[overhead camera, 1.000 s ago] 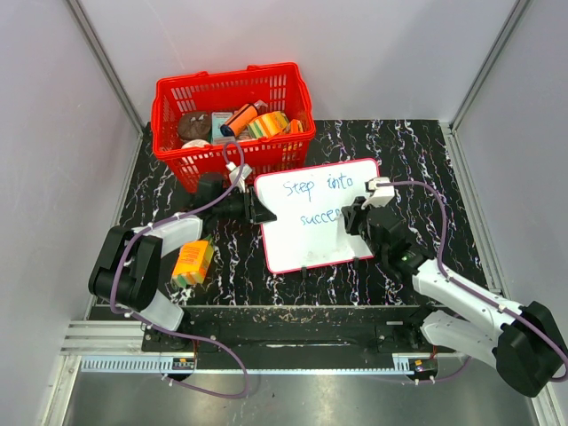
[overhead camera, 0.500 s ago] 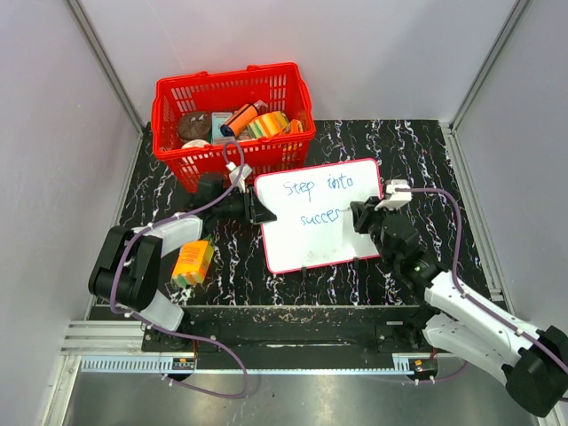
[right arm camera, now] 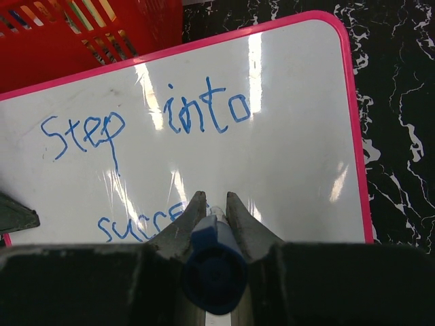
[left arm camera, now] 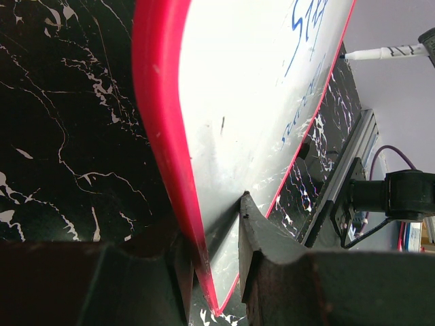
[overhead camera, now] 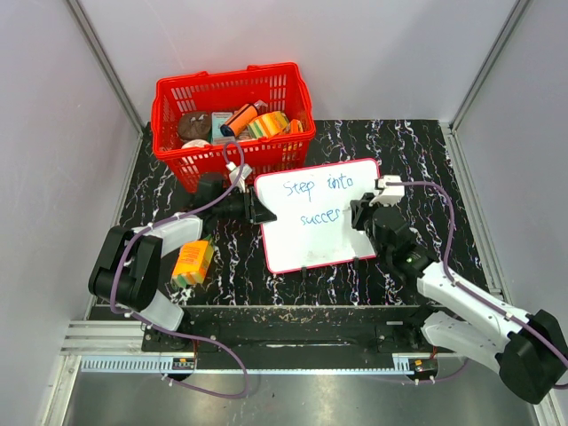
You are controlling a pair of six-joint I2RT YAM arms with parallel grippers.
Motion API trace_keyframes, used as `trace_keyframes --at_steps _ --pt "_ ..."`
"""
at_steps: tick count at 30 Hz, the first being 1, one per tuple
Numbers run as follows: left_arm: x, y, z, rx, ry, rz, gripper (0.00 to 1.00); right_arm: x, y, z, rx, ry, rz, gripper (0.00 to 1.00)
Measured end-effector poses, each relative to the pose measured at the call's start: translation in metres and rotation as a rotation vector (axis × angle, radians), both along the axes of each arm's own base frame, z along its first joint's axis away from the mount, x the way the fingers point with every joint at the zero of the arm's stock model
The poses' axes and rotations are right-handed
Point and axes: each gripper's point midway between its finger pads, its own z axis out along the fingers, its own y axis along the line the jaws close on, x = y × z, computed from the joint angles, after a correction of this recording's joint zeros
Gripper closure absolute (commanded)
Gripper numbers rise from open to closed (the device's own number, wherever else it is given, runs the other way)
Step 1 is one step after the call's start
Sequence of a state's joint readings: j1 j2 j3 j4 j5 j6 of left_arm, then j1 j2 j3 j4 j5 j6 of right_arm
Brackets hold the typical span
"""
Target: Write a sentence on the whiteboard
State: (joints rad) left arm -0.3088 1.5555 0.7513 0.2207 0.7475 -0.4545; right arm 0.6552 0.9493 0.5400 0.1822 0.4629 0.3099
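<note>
The red basket (overhead camera: 222, 161) is crowding the whiteboard's (overhead camera: 306, 247) far left corner, while bare tabletop (overhead camera: 426, 169) is lying open along its right side.

basket (overhead camera: 222, 160) behind whiteboard (overhead camera: 302, 244), box (overhead camera: 192, 263) left of whiteboard

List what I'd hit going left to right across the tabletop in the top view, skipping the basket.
orange box → left hand → whiteboard, its left edge clamped by that hand → right hand, holding a blue marker over the whiteboard's right part.
</note>
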Motion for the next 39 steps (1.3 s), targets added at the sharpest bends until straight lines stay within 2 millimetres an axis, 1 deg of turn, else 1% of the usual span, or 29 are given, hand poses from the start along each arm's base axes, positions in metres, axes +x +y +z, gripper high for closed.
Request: trace_keyframes --at_steps 4,11,19,39 --pt "0.000 0.000 0.000 0.000 0.000 0.000 1.00 0.003 0.001 0.004 0.004 -0.007 -0.005 1.00" --pt "0.000 0.000 0.000 0.000 0.000 -0.001 1.00 0.008 -0.002 -0.006 -0.019 0.015 -0.026 1.00" --pt "0.000 0.000 0.000 0.000 -0.001 0.000 1.00 0.010 -0.005 -0.008 -0.023 0.019 -0.039 1.00" --pt "0.000 0.000 0.000 0.000 0.000 0.000 1.00 0.013 0.003 -0.006 -0.008 0.016 -0.006 1.00"
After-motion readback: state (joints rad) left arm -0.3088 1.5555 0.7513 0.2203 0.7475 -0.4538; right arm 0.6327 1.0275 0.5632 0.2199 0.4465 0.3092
